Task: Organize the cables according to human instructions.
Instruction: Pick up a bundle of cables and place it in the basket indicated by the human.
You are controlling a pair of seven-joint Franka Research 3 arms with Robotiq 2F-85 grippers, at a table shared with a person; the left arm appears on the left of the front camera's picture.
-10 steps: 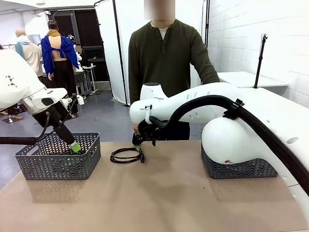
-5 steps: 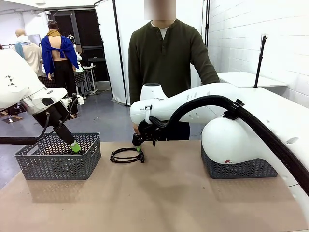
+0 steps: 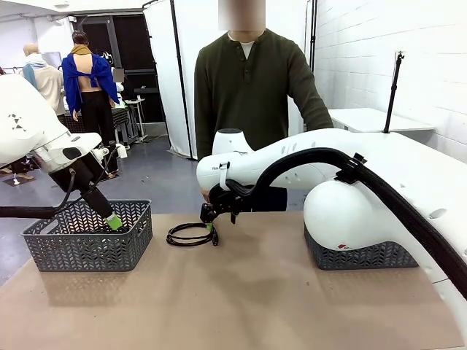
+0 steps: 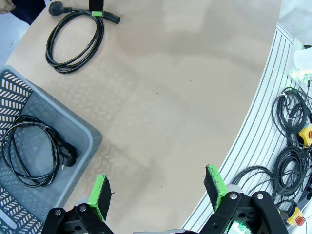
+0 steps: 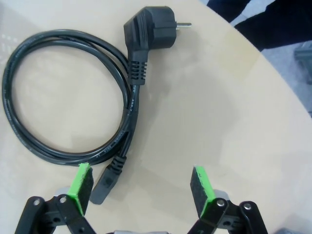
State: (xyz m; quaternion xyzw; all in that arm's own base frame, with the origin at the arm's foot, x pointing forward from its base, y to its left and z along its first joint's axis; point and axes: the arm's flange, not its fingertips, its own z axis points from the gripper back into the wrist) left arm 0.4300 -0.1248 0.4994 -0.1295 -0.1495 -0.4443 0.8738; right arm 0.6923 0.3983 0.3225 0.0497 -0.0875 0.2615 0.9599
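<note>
Beside the grey plastic lattice basket (image 3: 87, 237) at the table's (image 3: 241, 299) left, one coiled black power cable (image 3: 190, 234) lies flat — another coil (image 4: 34, 151) already sits inside that basket. Over the loose coil hangs the right tool (image 5: 141, 187), jaws spread wide and empty; the left tool (image 4: 158, 192) hovers by the basket, equally wide. My guess: pickup is in hand, and next comes a descent onto the cord near its plug (image 5: 148, 29). Cord lettering is unreadable.

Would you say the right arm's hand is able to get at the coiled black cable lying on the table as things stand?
Probably yes: the right hand is open and hovers right by the coiled black cable, with one green finger pad beside its end plug and nothing lying between them.
</note>
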